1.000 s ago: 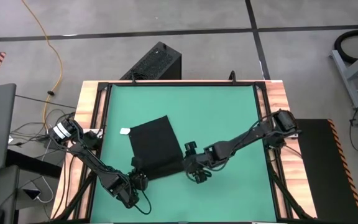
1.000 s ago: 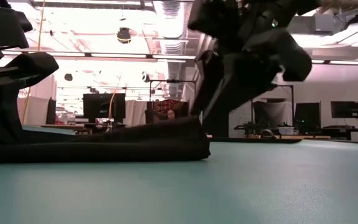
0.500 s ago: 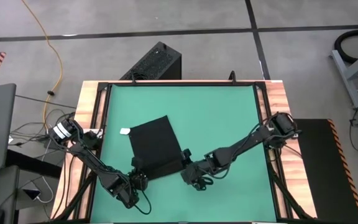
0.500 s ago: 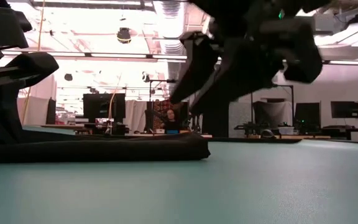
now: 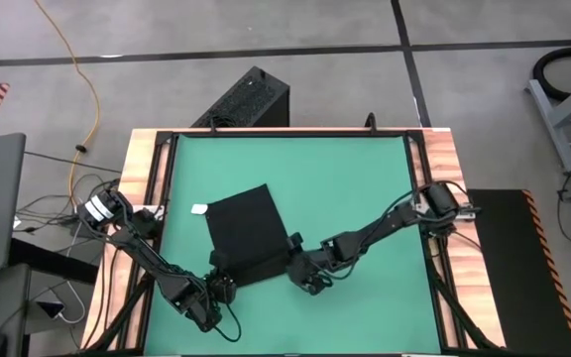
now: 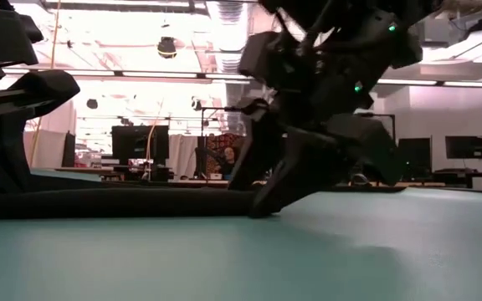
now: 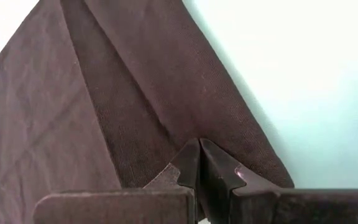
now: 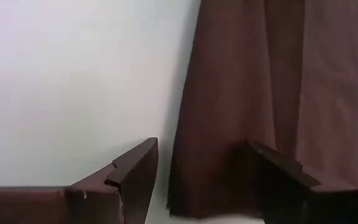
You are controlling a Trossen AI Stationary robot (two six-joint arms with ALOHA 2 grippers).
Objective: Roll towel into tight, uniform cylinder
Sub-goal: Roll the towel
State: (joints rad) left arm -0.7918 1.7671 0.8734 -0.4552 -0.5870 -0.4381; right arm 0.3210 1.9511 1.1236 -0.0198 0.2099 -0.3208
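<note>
Towel [image 5: 246,236] with small white tag [image 5: 199,209], no legible writing.

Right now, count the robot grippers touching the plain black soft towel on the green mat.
2. The left gripper is shut on the plain black soft towel at its near left corner; the open right gripper straddles its near right corner.

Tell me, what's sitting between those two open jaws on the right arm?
The black towel's corner edge, shown in the right wrist view; the right gripper straddles it.
</note>
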